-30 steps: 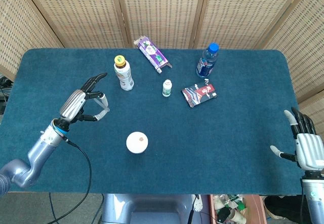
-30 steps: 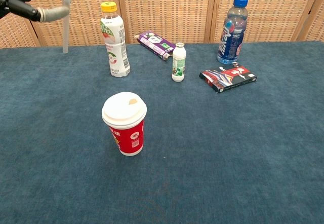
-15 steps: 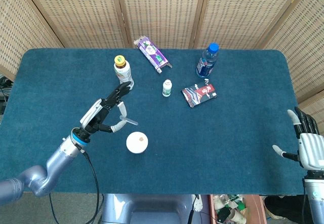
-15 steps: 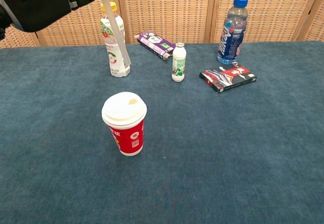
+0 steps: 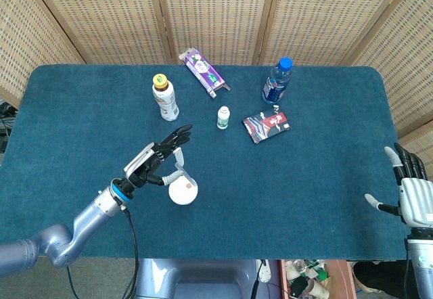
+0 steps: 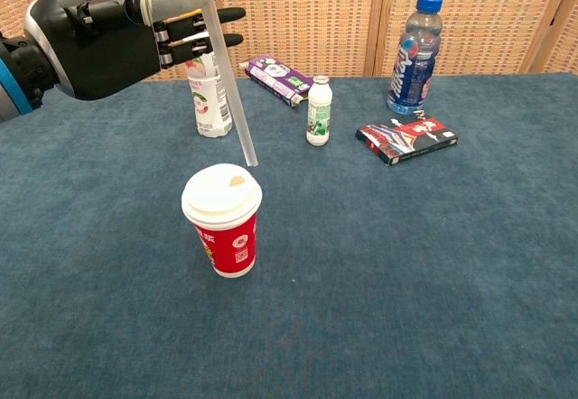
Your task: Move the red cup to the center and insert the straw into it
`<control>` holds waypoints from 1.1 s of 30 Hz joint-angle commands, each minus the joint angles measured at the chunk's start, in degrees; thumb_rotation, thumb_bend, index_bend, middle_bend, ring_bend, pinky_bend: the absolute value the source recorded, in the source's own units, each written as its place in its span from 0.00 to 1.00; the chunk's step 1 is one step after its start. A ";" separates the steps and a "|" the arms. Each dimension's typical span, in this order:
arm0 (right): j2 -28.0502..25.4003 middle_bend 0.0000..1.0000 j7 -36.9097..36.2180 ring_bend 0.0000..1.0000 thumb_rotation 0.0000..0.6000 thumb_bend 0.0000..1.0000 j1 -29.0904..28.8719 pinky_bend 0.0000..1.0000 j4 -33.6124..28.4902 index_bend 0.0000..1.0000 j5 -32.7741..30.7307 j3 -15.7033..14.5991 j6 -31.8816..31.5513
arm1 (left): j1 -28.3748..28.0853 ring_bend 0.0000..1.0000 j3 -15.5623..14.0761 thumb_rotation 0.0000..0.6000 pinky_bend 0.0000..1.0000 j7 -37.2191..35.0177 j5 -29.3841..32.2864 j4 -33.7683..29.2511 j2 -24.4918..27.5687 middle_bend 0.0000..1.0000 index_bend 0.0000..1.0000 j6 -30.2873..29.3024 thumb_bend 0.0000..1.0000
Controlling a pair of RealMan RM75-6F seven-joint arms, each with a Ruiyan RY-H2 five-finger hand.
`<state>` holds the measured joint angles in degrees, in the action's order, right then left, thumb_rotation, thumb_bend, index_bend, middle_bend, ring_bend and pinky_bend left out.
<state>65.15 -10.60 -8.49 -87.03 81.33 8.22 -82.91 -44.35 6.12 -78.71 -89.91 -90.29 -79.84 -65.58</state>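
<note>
Red cup [image 5: 183, 191], lower centre-left of the head view, white lid up; straw [image 5: 180, 167] pinched by left hand [image 5: 157, 159] just above it.
Right hand [image 5: 410, 194] spread at the right edge, idle.
Chest view: insertion step in hand, straw tip hanging near lid; needs lowering into the lid hole.

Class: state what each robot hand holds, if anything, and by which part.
The left hand pinches the straw near its upper end. The right hand holds nothing.
</note>
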 commanded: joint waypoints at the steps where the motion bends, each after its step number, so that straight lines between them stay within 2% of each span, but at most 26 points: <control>1: -0.04 0.00 -0.06 0.00 1.00 0.00 0.02 0.00 0.01 0.00 -0.06 0.04 0.04 | 0.01 0.00 -0.24 1.00 0.00 -0.58 0.20 -0.42 0.55 0.00 0.60 0.60 0.48; 21: -0.35 0.00 -0.46 0.00 1.00 0.00 0.26 0.00 -0.08 0.00 0.05 0.25 -0.10 | 0.79 0.00 -0.75 1.00 0.00 -2.52 0.02 1.25 1.18 0.00 0.60 1.52 0.49; 33: -0.40 0.00 -0.70 0.00 1.00 0.00 0.32 0.00 0.02 0.00 -0.07 0.36 0.06 | 0.66 0.00 -0.89 1.00 0.00 -3.45 0.07 3.52 -0.23 0.00 0.60 2.32 0.50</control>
<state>64.75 -11.29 -8.16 -87.00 81.26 8.58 -82.84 -43.66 5.23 -82.10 -89.85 -86.86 -79.98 -63.33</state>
